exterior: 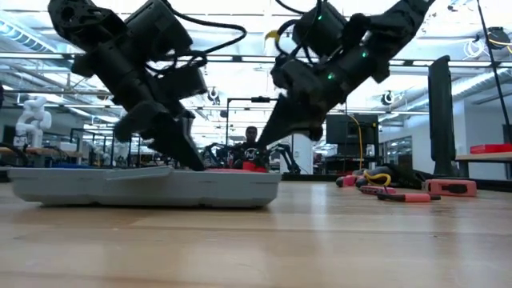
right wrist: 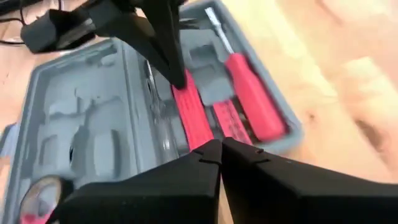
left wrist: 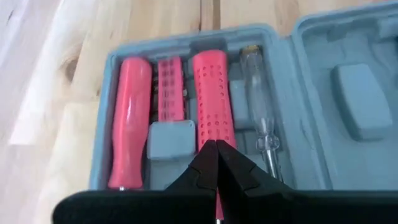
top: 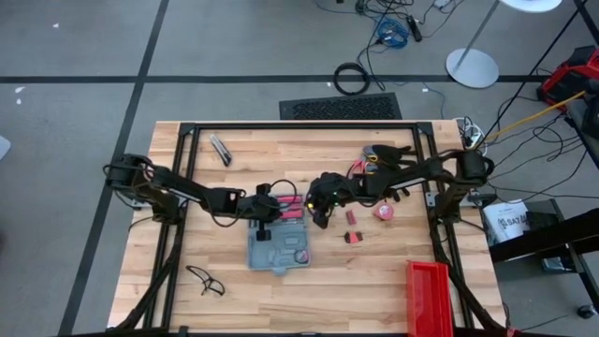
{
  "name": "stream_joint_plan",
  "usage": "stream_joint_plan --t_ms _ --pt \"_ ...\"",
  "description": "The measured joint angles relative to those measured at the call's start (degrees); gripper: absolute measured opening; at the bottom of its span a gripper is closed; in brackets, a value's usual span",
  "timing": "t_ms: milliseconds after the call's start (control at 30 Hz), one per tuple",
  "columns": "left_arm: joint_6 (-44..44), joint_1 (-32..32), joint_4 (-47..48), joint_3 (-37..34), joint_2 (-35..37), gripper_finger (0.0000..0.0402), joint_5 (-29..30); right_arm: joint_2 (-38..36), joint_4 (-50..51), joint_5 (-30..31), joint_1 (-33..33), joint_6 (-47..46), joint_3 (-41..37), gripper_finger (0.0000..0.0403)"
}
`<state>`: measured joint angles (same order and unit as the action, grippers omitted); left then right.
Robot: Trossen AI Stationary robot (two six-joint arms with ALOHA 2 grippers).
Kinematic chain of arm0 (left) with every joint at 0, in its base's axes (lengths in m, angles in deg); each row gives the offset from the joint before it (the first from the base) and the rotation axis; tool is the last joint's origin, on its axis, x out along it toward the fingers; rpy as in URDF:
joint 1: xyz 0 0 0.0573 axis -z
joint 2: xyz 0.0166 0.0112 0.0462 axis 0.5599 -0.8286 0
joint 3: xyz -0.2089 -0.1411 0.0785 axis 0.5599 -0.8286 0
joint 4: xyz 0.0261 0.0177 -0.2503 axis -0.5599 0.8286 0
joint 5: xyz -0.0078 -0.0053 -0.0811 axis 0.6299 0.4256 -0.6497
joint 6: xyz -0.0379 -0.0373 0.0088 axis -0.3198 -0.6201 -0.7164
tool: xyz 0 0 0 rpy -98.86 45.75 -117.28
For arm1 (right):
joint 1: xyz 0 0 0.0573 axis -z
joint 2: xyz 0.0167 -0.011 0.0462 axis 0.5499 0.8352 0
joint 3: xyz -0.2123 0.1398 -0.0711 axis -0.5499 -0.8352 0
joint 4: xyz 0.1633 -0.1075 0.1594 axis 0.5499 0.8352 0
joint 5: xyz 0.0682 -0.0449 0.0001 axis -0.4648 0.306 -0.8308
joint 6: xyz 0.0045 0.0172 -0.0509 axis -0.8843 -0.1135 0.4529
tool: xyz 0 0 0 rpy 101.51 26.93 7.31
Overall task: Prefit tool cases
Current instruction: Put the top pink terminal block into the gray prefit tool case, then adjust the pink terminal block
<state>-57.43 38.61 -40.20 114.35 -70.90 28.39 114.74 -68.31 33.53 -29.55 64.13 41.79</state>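
Under both hands [top: 298, 204] — perhaps touching — tool case [top: 278, 245]

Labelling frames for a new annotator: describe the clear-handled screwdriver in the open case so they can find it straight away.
Start at the open blue-grey plastic tool case in the middle of the wooden table, where both arms meet. In its tray half with the red tools, look beside the perforated red handle. The screwdriver there is the only tool with a transparent handle; its neighbours are red.
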Motion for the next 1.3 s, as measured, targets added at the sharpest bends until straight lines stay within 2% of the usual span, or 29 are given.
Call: stream_joint_plan --t_ms 167,300,467,567,733,900,1133,1300 --pt "0.1 0.0 -1.5 0.2 6.3 0.0002 0.6 -6.1 14.8 6.3 0.0 0.5 0.2 0.0" --pt "0.3 0.0 -1.6 0.2 10.9 0.0002 1.6 -10.2 25.6 6.4 0.0 -2.2 0.3 0.0004" --pt "2.8 0.4 -2.0 0.4 15.1 0.0002 2.0 -10.7 41.2 5.5 -1.6 -6.6 0.2 0.0048" --pt "3.1 0.5 -2.0 0.4 16.7 0.0002 2.9 -10.1 46.9 4.6 -2.9 -11.1 0.2 0.0085" --pt "4.4 0.5 -1.6 0.4 17.2 0.0002 4.1 -10.1 47.7 4.6 -5.2 -17.1 0.2 0.0141" --pt "4.4 0.5 -0.7 0.4 17.2 0.0002 4.7 -8.9 47.2 4.6 -6.4 -22.7 0.2 0.0176" --pt "4.2 0.5 1.3 0.5 17.3 0.0002 4.8 -3.0 42.9 4.7 -6.6 -23.8 0.3 0.0205" --pt "4.2 0.5 1.4 0.5 17.3 0.0002 4.8 1.7 42.9 4.8 -6.6 -24.6 0.9 0.0209"
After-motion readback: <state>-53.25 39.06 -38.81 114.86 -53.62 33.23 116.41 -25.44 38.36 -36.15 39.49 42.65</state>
